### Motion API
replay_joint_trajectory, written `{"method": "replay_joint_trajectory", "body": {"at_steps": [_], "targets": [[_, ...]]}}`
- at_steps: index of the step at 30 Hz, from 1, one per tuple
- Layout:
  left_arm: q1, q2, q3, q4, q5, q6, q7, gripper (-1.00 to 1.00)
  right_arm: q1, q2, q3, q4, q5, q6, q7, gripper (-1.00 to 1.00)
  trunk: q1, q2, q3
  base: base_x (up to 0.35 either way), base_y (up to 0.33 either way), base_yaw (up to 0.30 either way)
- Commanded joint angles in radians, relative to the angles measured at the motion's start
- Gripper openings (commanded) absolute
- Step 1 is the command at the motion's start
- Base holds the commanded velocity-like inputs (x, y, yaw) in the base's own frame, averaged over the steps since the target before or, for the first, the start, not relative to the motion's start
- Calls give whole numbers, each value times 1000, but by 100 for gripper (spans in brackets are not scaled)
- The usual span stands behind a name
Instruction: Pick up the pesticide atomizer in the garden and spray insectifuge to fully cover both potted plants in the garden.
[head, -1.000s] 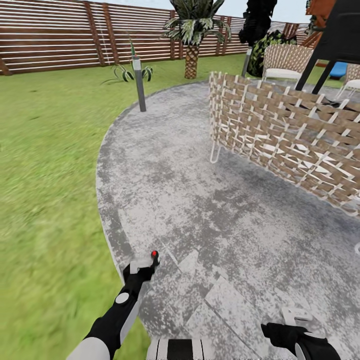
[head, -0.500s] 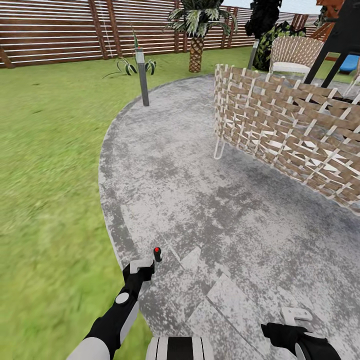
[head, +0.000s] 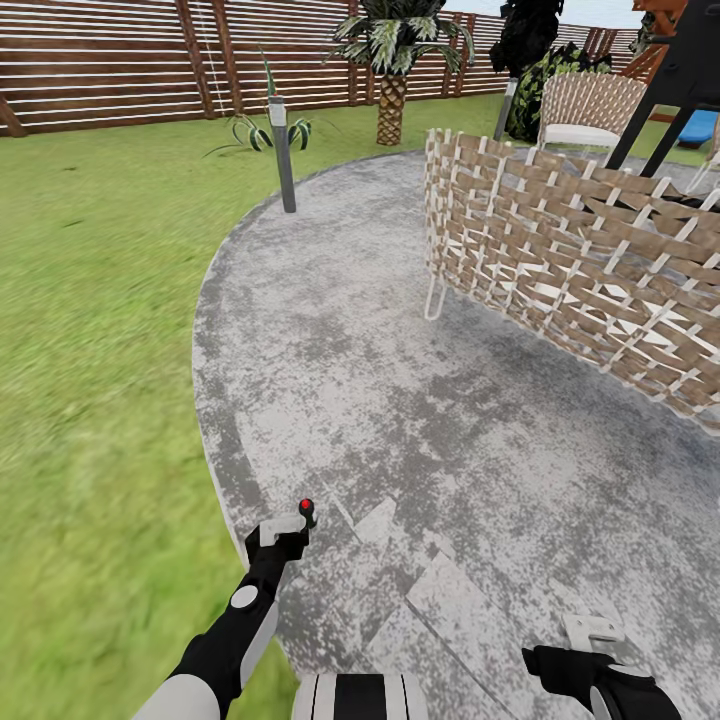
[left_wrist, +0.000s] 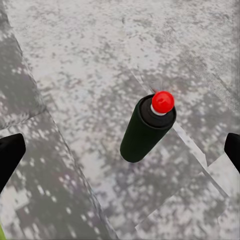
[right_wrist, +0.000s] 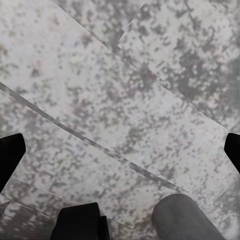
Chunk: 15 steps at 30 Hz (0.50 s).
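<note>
The pesticide atomizer (left_wrist: 145, 130), a dark bottle with a red dot on top, stands upright on the grey paving. In the head view the atomizer (head: 308, 512) shows just past my left gripper (head: 286, 532). That left gripper (left_wrist: 120, 155) is open, its fingertips far apart on either side of the bottle and not touching it. My right gripper (head: 592, 640) hangs low over the paving at the near right, and in its wrist view the right gripper (right_wrist: 120, 152) is open and empty. A low plant with pointed green leaves (head: 268, 132) stands by the fence; I cannot tell if it is potted.
A grey lamp post (head: 282, 155) stands at the patio's far edge. A large woven wicker seat (head: 560, 260) blocks the right side. A palm (head: 392, 60), a wicker chair (head: 580, 110) and the slatted fence (head: 100, 60) lie beyond. Lawn (head: 90, 330) borders the patio on the left.
The whole view has shifted slightly, so the camera moved. The left gripper stays open beside the atomizer, and the right gripper holds its place.
</note>
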Motion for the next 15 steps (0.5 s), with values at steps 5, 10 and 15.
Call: {"method": "replay_joint_trajectory", "body": {"at_steps": [5, 10, 15], "targets": [[0, 0, 0, 1, 0, -3, 3, 100, 0, 0, 0, -1, 0, 5, 1, 100, 0, 0, -1, 1, -2, 0], [0, -2, -7, 1, 0, -3, 3, 100, 0, 0, 0, -1, 0, 5, 1, 100, 0, 0, -1, 0, 0, 0], [0, -2, -51, 1, 0, -3, 3, 100, 0, 0, 0, -1, 0, 5, 0, 100, 0, 0, -1, 42, -93, 0]]}}
